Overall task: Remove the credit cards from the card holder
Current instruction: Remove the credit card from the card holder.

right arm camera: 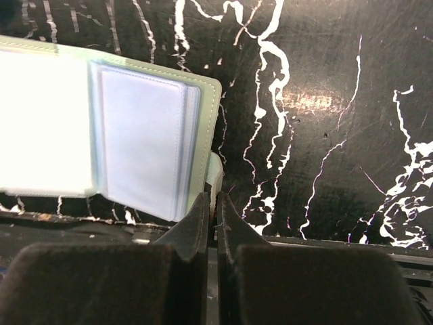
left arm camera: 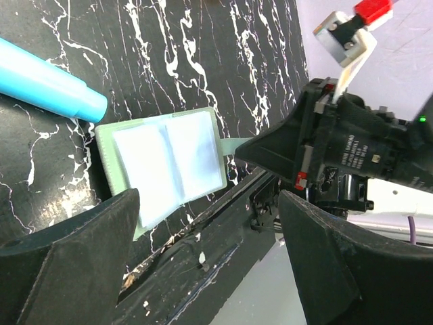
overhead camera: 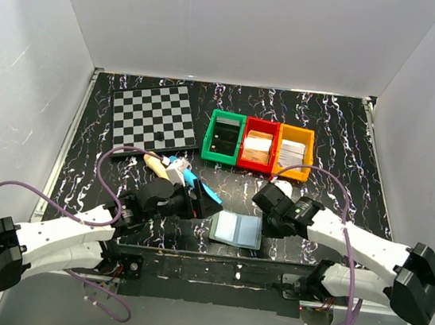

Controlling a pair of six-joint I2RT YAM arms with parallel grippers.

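1. Top view: the card holder (overhead camera: 237, 230) lies open and flat on the marbled desk (overhead camera: 341, 139), close to its near edge and between the two arms. The right pincer (overhead camera: 265, 222) meets the card holder's right edge. The left pincer (overhead camera: 210, 202) sits just beside the left edge, apart from it. A checkered board (overhead camera: 154, 117) lies well apart at the far left.
2. Left wrist view: the left pincer is released, its jaws spread wide with nothing between them and the open card holder ahead. The right pincer's tip closes on the small tab (left arm camera: 233, 145) at the card holder's right edge. A blue marker (left arm camera: 47, 84) lies near the card holder. The credit cards cannot be told apart from the pale panels.
3. Right wrist view: the right pincer is clenched, its jaws pressed together with the tab running down into them. The nearest panel shows only a clear sleeve.
4. Risks, as I judge them:
   - The hold is on a thin tab only, so it may slip free under any pull.
   - A tug could fold the card holder shut or drag it over the near edge.
   - The wide-open left pincer could shove the card holder instead of catching a card.
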